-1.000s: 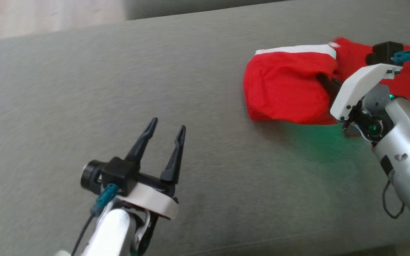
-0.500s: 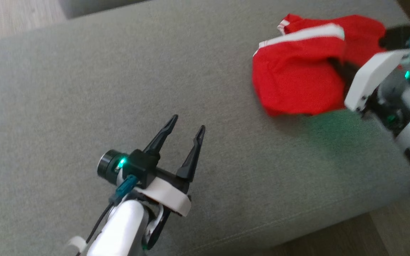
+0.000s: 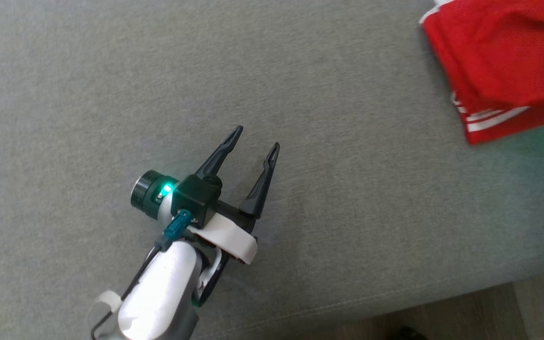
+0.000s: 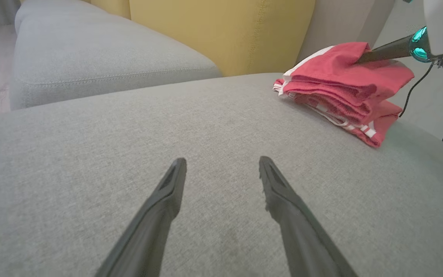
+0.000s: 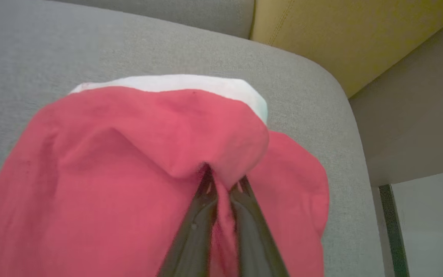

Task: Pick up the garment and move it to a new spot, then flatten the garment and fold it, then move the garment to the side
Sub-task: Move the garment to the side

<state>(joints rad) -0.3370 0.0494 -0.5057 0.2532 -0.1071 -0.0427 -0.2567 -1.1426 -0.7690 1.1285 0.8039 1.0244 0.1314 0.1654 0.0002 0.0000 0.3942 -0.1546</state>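
Camera has shifted; striped red cloth garment [image 3: 503, 71] lies at two o'clock from the splayed, empty left gripper [image 3: 258, 136], pinched by the nearer right gripper [image 5: 224, 173].

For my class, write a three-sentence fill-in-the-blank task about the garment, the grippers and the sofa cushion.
1. The right gripper is shut on a garment whose main colour is ____.
2. The left gripper has its jaws ____.
3. The cushion under the garment is ____ in colour.

Missing words: red; open; grey
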